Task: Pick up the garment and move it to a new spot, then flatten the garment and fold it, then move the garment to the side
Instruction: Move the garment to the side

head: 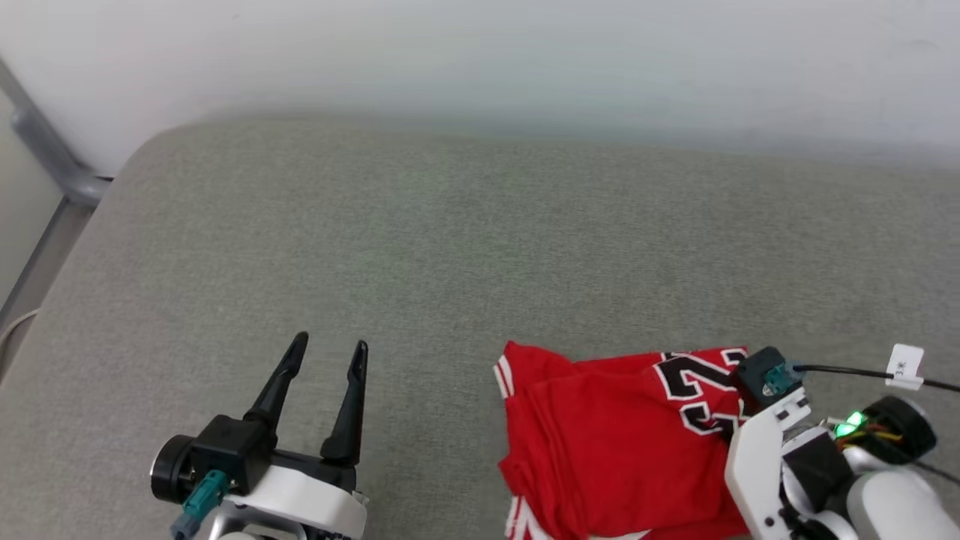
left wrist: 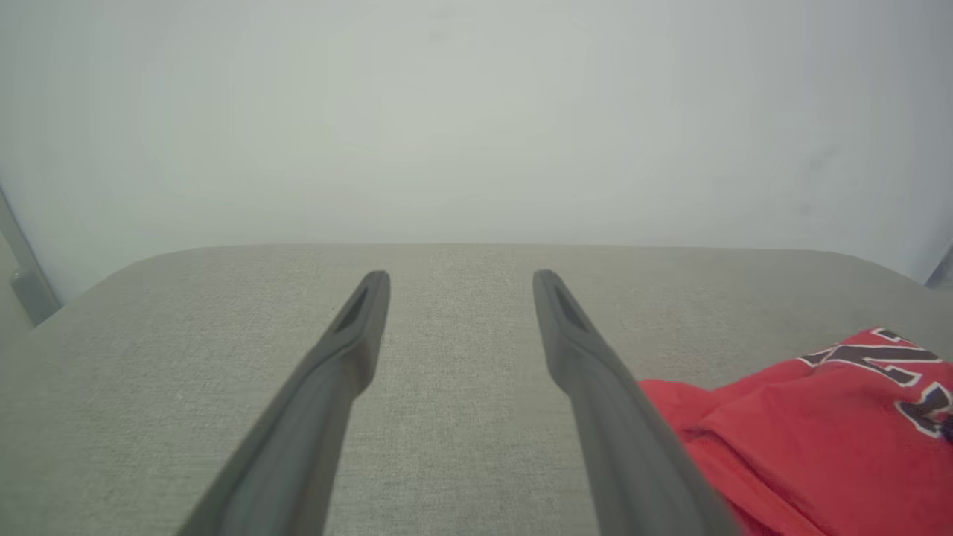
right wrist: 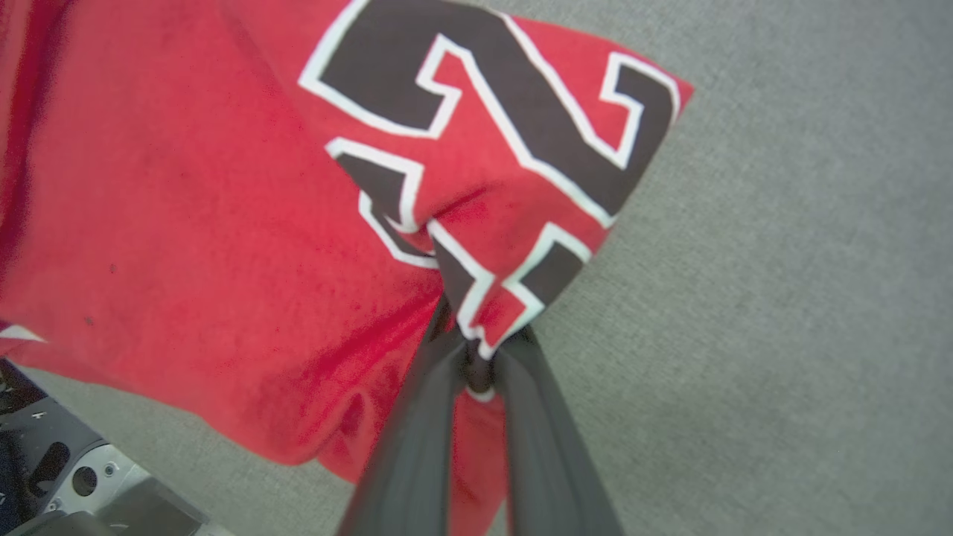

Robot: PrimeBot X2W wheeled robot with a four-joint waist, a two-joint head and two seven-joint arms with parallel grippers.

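Grey woven cloth covers the table [head: 450, 247], which runs up to a pale wall [head: 480, 52] across the top of the head view.

Your right claw [right wrist: 476, 350] is clamped on the garment [head: 600, 435]. In the right wrist view both dark fingers meet on a pinched peak of red cloth, right at the edge of the black, white-outlined number print [right wrist: 551, 126]. Around that pinch the cloth puckers. The rest of the shirt spreads toward the upper left of that view and rests on the table.

Your left claw [head: 331, 343] sits at the lower left of the head view. Its fingers are spread wide with nothing between them, and it is well apart from the shirt.

The garment lies bunched and creased at the lower right of the head view. Striped trim shows at its left edge, and its lower part runs off the bottom of the frame. Most of the table above and to the left of it is bare grey cloth.

By my reading you are at the very start. The grasp for the pick-up is made, but the shirt looks not yet lifted clear. The carry to a new spot, the flattening, the fold and the final move to the side are all left to do.
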